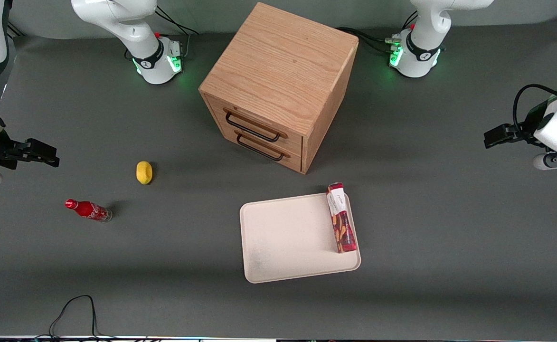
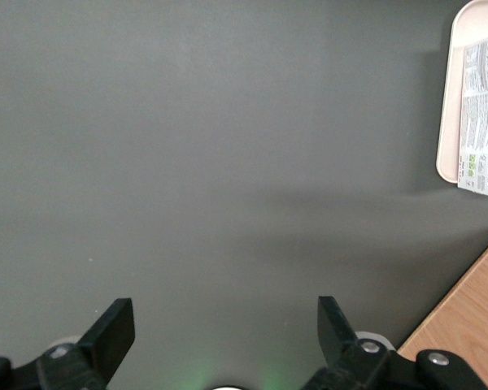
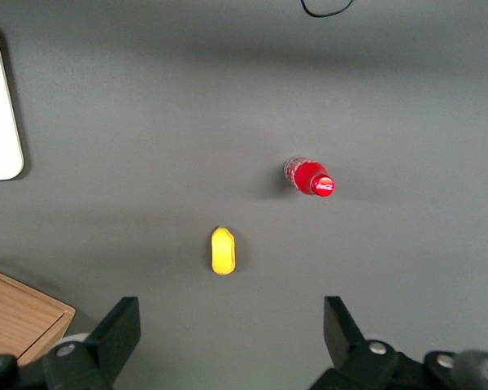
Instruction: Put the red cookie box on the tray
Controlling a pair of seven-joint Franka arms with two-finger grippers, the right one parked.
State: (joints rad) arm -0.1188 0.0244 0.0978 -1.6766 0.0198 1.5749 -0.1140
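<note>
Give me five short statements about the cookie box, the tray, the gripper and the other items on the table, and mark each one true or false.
1. The red cookie box lies on the tray, along one rim. True.
2. The gripper is shut on the box. False: it is open and empty, well away at the working arm's end of the table.
3. The wooden drawer cabinet has both drawers shut. True.
4. The red soda bottle lies on the tray. False: it lies on the table toward the parked arm's end.
5. The yellow lemon sits on top of the cabinet. False: it is on the table near the bottle.
</note>
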